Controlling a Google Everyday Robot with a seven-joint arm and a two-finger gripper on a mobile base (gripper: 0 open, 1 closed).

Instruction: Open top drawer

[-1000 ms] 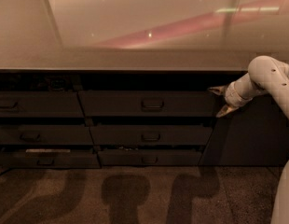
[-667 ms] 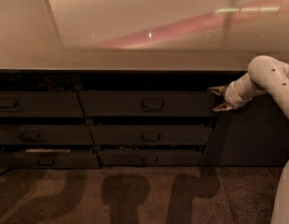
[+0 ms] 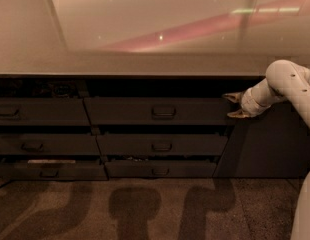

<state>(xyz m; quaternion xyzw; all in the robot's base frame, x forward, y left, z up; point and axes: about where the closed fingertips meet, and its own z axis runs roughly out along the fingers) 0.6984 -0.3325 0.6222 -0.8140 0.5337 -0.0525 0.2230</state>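
Drawer work looks partly done: the top drawer, under the counter, seems to stick out a little. The gripper sits at its right end, fingers closed, away from the handle. More pulling is left. No words can be read.

Dark top drawer, partly out; closed claw at its right end

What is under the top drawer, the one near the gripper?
Under the top drawer are two shallower drawer fronts, the middle drawer and the bottom drawer. The middle drawer's inside is hidden. The gripper is closed at the top drawer's right end.
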